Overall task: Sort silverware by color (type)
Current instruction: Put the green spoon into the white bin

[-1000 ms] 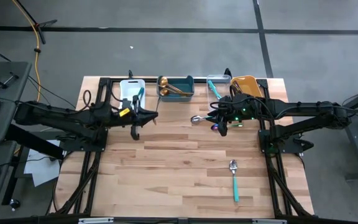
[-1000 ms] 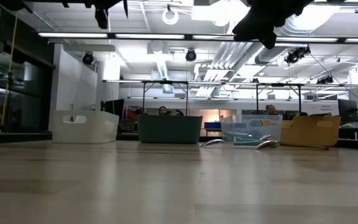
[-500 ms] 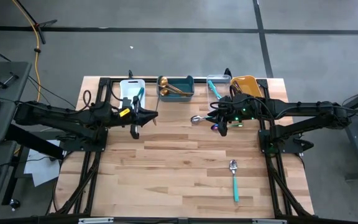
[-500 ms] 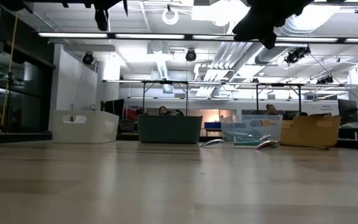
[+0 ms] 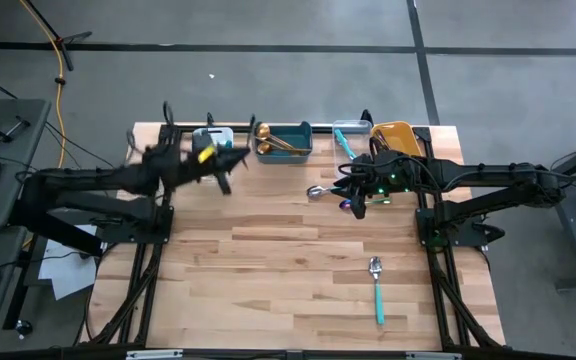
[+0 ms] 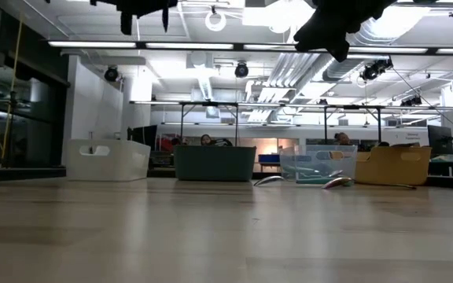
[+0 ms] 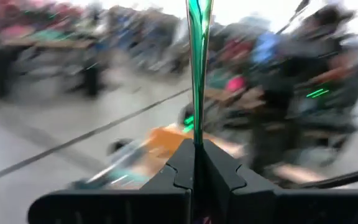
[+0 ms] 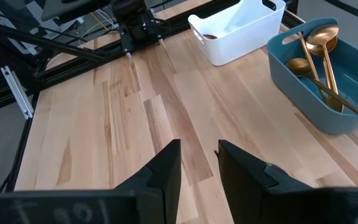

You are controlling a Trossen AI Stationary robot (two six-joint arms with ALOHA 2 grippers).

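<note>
My left gripper (image 5: 236, 157) hovers by the white bin (image 5: 211, 134) at the table's far edge, shut on a teal-green-handled utensil (image 7: 197, 68). My right gripper (image 8: 199, 163) hangs open and empty above a silver spoon (image 5: 315, 191) and a purple-pink one (image 5: 346, 206), both lying flat on the wood. Another teal-handled spoon (image 5: 377, 290) lies flat toward the near right. Gold spoons (image 8: 319, 53) lie in the teal bin (image 5: 284, 140). My left gripper pinches the utensil between its two shut fingers (image 7: 179, 163). The green handle (image 7: 197, 118) sticks out past the fingertips, in line with them. The utensil is lifted clear of the table; its other end is hidden by the gripper.
Along the far edge stand the white bin, the teal bin, a clear bin (image 5: 348, 131) holding a teal-handled piece, and an orange bin (image 5: 393, 134). Black frame rails (image 5: 148, 260) run along both sides of the table. Bare wood stretches across the middle and near part.
My left gripper, still shut on the utensil, has swung up and toward the table's far edge, ending beside the white bin; most of the move came in the last half second.
</note>
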